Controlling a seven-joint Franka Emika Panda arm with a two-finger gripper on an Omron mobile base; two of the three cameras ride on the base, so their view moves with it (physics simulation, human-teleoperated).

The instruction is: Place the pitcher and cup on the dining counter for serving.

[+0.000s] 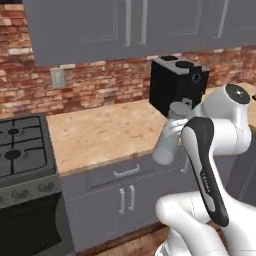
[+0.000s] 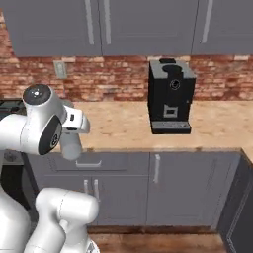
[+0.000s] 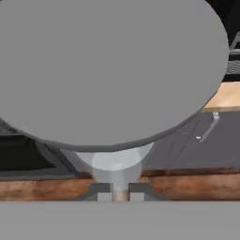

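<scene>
The tall grey pitcher (image 1: 165,145) hangs tilted in the air in front of the counter edge, over the grey cabinet fronts. My gripper (image 3: 118,192) is shut on it near its upper part. In the hand view the pitcher's round dark grey cap (image 3: 108,70) spreads across most of the picture, and its paler body (image 3: 116,164) runs down between my fingertips (image 3: 101,192). In the right base view the pitcher's wide base (image 2: 70,146) pokes out below my hand. The cup and the dining counter are out of view.
A black coffee machine (image 1: 175,85) stands on the wood-grain counter (image 1: 105,132) just behind the pitcher. A gas stove (image 1: 22,145) lies to the left. Grey wall cupboards (image 2: 138,24) hang above a brick wall. Wood floor (image 2: 163,242) shows below.
</scene>
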